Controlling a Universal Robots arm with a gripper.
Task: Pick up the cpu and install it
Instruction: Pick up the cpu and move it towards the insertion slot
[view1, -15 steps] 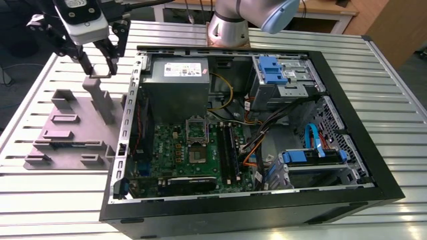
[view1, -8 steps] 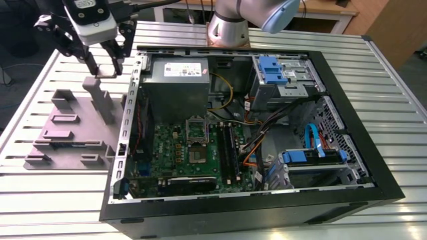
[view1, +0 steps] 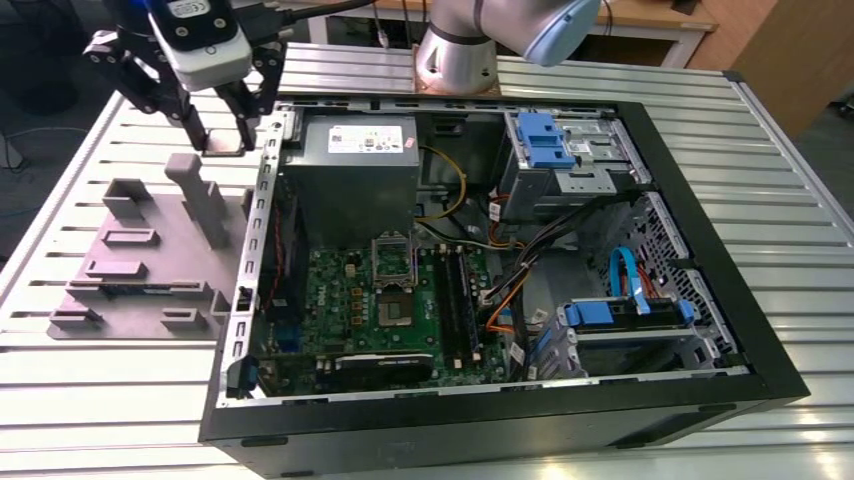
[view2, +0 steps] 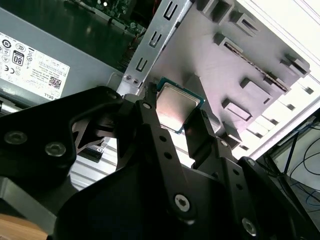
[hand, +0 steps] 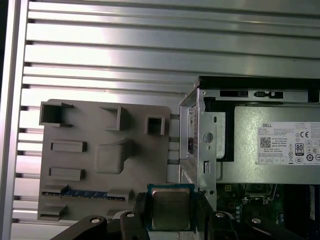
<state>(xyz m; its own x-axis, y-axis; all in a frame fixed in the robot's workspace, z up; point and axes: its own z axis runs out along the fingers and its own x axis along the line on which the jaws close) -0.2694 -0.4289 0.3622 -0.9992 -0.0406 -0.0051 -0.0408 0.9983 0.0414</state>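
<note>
One cpu (view2: 177, 107) is pinched in your claw (view2: 175, 114). The two black fingers (view2: 202, 137) press on opposite edges of the chip, and its shiny metal top faces the cameras in both wrist views.

In the first wrist view the cpu (hand: 170, 207) sits squarely between the fingertips. It lies over the strip where the mauve-grey tray (hand: 135, 165) meets the metal side wall of the computer case (hand: 200, 130).

In the exterior view your claw (view1: 222, 140) hangs at the tray's (view1: 160, 255) far corner, just beside the case's (view1: 747, 300) wall on the exterior view's left. It is level with the grey power supply (view1: 354, 170). A thin edge shows between the fingertips there, but you cannot tell more of the chip from that angle.

The black socket frame (view1: 396, 285) on the green motherboard (view1: 347, 300) lies inside the case, well apart from the claw and the cpu. Tray and case both rest on the slatted metal bench (view1: 54, 200).
</note>
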